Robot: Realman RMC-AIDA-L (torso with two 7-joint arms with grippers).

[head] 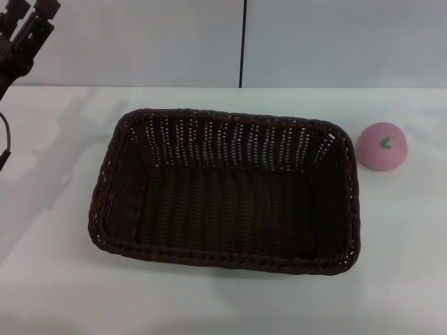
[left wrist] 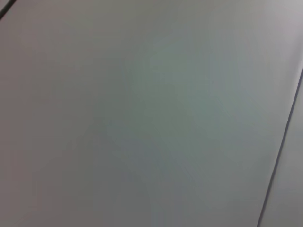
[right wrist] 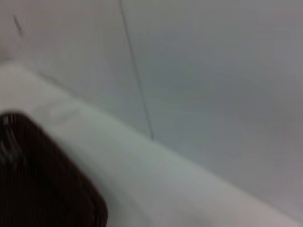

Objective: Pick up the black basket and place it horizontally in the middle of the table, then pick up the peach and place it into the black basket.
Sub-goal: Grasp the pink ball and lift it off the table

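We are seeing the black basket lying nearest to us, sitting flat and lengthwise across the middle of the white tabletop, its open mouth facing up and nothing showing inside it. The peach is resting on the tabletop just beside the basket's far right corner, apart from the rim, with its green leaf mark facing up. The left end effector is hanging raised at the far left corner, well apart from the basket; its fingers are apart. We are not seeing the right end effector anywhere, though its wrist camera is catching a dark corner of the basket against the tabletop edge and the wall
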